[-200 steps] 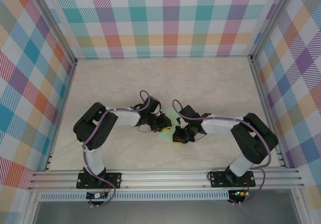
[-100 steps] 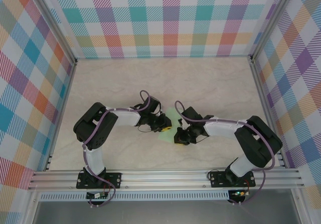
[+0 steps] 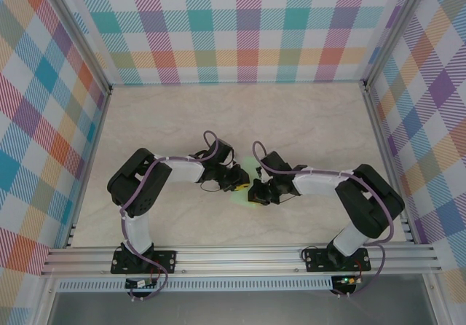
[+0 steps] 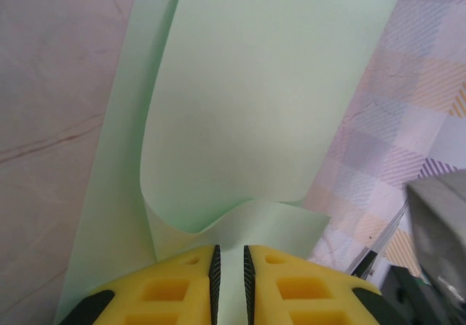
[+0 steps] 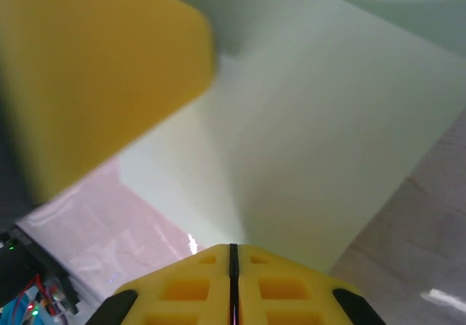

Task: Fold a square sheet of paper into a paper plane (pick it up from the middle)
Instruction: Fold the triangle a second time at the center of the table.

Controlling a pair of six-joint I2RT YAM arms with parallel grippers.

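Note:
The square sheet of paper (image 3: 250, 172) is pale mint green and lies partly folded at mid-table between both grippers. In the left wrist view the paper (image 4: 269, 84) curls upward, and a flap of it runs between the yellow fingers of my left gripper (image 4: 229, 248), which is slightly open around it. My left gripper (image 3: 239, 181) sits at the paper's left side. My right gripper (image 3: 255, 194) is just to its right, with the jaws fully shut. In the right wrist view its tips (image 5: 233, 246) rest at the paper (image 5: 320, 143) where a soft fold line starts.
The marble-look tabletop (image 3: 306, 121) stretches behind and to both sides, walled by plaid panels (image 3: 240, 26). An aluminium rail (image 3: 240, 256) runs along the near edge. The left gripper's yellow finger (image 5: 95, 70) looms blurred and close in the right wrist view.
My right gripper has slid left, closer to the left gripper and further over the paper. The left arm has held still.

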